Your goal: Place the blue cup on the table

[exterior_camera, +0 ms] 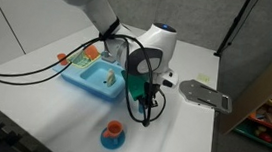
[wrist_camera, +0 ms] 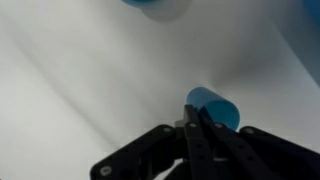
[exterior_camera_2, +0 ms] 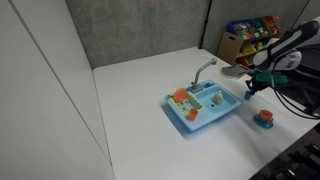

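Note:
In the wrist view the small blue cup (wrist_camera: 213,105) sits pinched at my gripper's (wrist_camera: 195,125) fingertips, its open mouth facing the camera, above the white table (wrist_camera: 80,80). The gripper is shut on its rim. In both exterior views the gripper (exterior_camera: 144,113) (exterior_camera_2: 250,88) hangs just above the table (exterior_camera: 191,132) (exterior_camera_2: 130,120), to one side of the blue toy sink (exterior_camera: 94,77) (exterior_camera_2: 200,108). The cup is small but visible in those views.
An orange cup on a blue saucer (exterior_camera: 113,134) (exterior_camera_2: 264,119) stands on the table close to the gripper. A grey flat plate (exterior_camera: 207,94) lies beyond it. Cables trail past the sink. Shelves with toys (exterior_camera_2: 250,30) stand off the table.

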